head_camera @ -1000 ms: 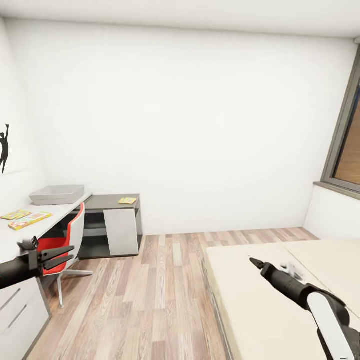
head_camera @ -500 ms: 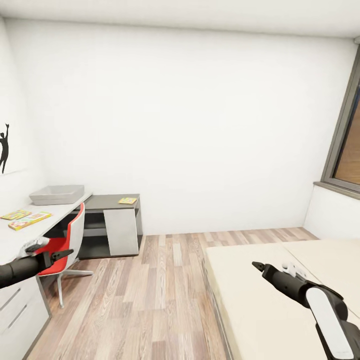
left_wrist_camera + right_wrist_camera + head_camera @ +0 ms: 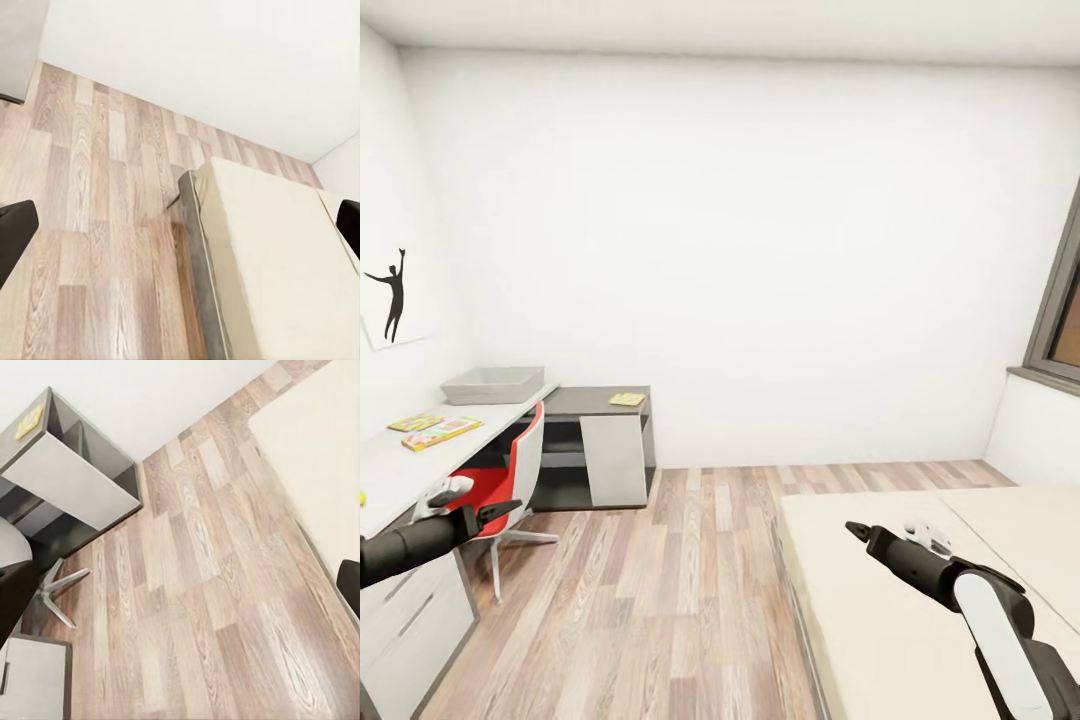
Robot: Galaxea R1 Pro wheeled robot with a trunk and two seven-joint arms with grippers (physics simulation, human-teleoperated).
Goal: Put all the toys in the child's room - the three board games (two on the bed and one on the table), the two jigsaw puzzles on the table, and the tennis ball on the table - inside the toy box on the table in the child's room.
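Observation:
The light grey toy box (image 3: 493,383) stands at the far end of the pale table (image 3: 390,470) on the left. Near it lie a long board game (image 3: 443,432) and a flat yellow-green jigsaw puzzle (image 3: 415,422). Another jigsaw puzzle (image 3: 627,399) lies on the lower dark side section. A sliver of the tennis ball (image 3: 362,497) shows at the table's near end. The cream bed (image 3: 880,610) is at the lower right. My left gripper (image 3: 500,512) hangs open by the chair; its fingertips (image 3: 15,232) stand wide apart. My right gripper (image 3: 855,530) is open over the bed's edge, its fingertips (image 3: 351,581) far apart.
A red and white swivel chair (image 3: 510,480) stands at the desk. White drawers (image 3: 410,610) sit under the near end. Wood-plank floor (image 3: 660,580) runs between desk and bed. A window (image 3: 1060,320) is on the right wall, and a black silhouette picture (image 3: 392,292) hangs on the left.
The camera has turned slightly left, so the whole scene has shifted right. My left gripper has dropped lower and rolled. My right gripper has edged a little left.

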